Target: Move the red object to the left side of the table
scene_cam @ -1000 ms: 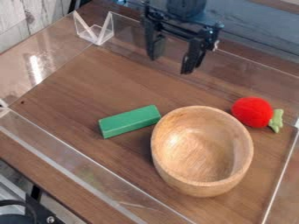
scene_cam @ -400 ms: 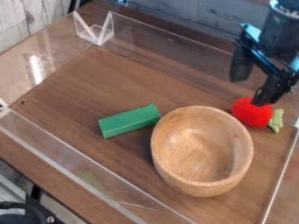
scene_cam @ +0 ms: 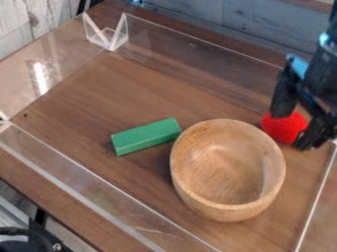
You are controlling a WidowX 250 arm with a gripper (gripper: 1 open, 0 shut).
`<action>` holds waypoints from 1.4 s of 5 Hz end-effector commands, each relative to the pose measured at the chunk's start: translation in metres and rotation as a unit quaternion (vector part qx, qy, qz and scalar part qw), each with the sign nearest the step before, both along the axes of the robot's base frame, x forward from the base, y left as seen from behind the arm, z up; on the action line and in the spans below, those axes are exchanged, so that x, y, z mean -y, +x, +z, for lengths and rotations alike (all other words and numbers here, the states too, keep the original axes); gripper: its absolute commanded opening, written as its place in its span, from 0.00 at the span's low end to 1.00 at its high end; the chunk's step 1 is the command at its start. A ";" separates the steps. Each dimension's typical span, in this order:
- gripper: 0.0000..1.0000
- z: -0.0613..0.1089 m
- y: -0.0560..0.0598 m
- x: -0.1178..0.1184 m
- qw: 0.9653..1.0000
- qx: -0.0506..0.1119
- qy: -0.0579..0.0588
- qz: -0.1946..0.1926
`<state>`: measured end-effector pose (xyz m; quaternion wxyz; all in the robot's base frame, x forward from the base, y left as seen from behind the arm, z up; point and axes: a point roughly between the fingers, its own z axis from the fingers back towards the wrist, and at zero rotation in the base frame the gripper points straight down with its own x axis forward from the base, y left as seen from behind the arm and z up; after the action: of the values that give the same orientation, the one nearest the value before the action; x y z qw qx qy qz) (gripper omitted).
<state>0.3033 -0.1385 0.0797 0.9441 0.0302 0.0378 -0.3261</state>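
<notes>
The red object (scene_cam: 279,127) lies near the right edge of the table (scene_cam: 132,89), just beyond the wooden bowl's rim. My gripper (scene_cam: 298,118) points down right over it, open, with one dark finger (scene_cam: 282,98) on its far left side and the other finger (scene_cam: 316,130) on its near right side. The fingers hide the toy's right part and its green stem. I cannot tell whether the fingers touch it.
A large wooden bowl (scene_cam: 227,167) sits front right, close to the red object. A green rectangular block (scene_cam: 145,136) lies left of the bowl. Low clear acrylic walls (scene_cam: 79,172) edge the table, and a clear folded stand (scene_cam: 105,31) sits at the back left.
The gripper has travelled from the back middle of the table to the right and come down over the red object, rolling its fingers as it went. The jaws stayed open.
</notes>
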 end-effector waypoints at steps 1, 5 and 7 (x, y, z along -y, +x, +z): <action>1.00 0.015 0.001 -0.004 0.999 0.041 -0.012 -0.021; 1.00 -0.010 0.005 -0.009 0.993 0.062 0.004 -0.096; 1.00 -0.012 0.039 -0.018 0.993 0.068 0.030 -0.095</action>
<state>0.3332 -0.1198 0.0479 0.9063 0.0822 0.0117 -0.4144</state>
